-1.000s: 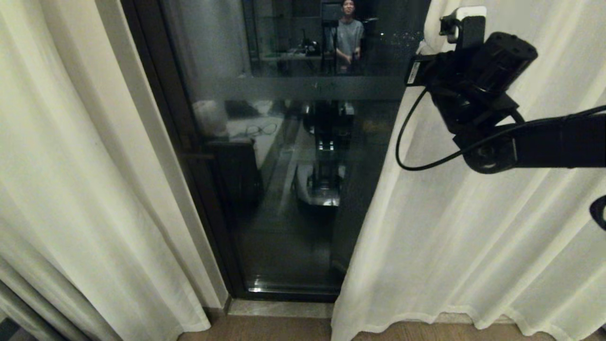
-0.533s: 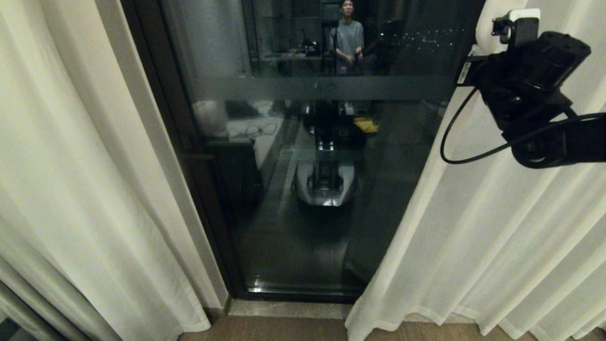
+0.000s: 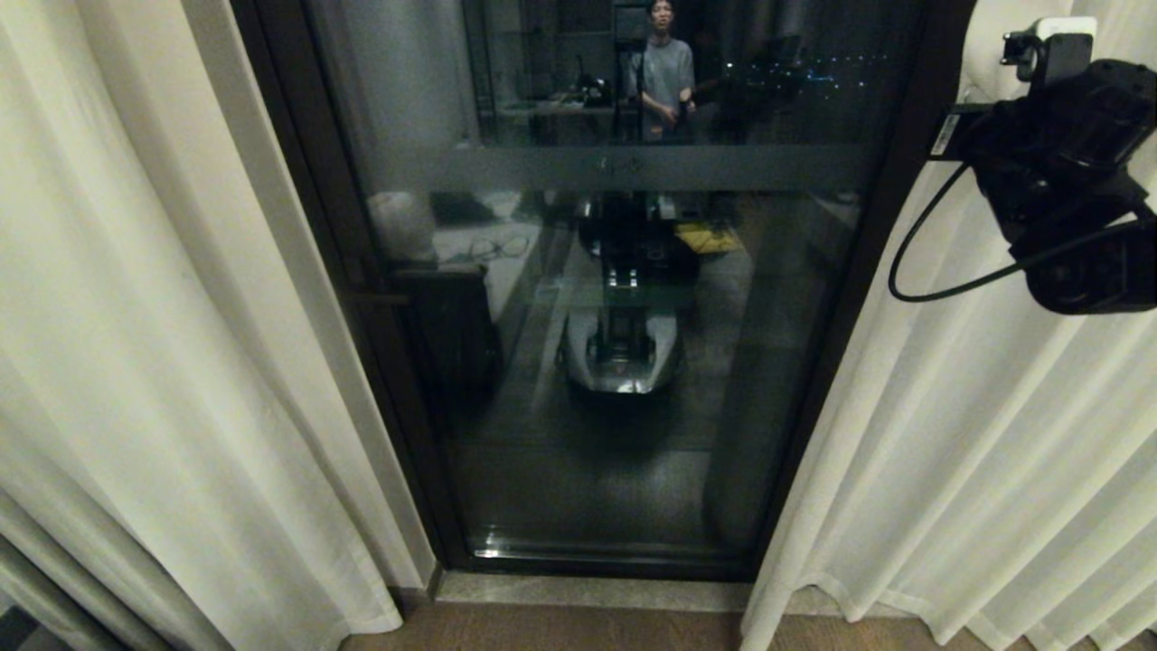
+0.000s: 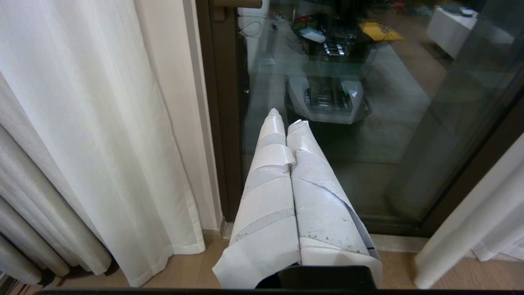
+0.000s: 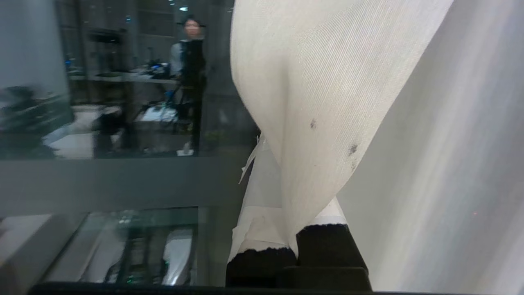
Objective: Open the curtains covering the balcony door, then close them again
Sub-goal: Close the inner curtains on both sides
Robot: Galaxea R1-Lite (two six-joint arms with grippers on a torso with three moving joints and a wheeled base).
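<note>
Your right gripper [image 5: 286, 192] sits high at the right side of the balcony door [image 3: 624, 362], pinched tight on a fold of the curtains [image 5: 311, 102]: in the right wrist view the cream fabric runs down between the taped fingers [image 5: 258, 229] and bulges out over them. In the head view only the black wrist body shows, pressed into the right curtain panel [image 3: 976, 434], which hangs just beyond the door's dark right frame. To the left of this gripper the glass stands uncovered from frame to frame, with the pale frosted band across it level with the wrist. The left curtain panel [image 3: 136, 344] hangs well apart, on the far side of the door, drawn clear of the glass. In the glass you see a person [image 3: 664, 68] reflected, standing behind the robot's own reflection [image 3: 624, 344]. Your left gripper [image 4: 288, 123] is low in front of the door's left half, taped fingers pressed together, gripping nothing, with the left panel hanging just beside it.
</note>
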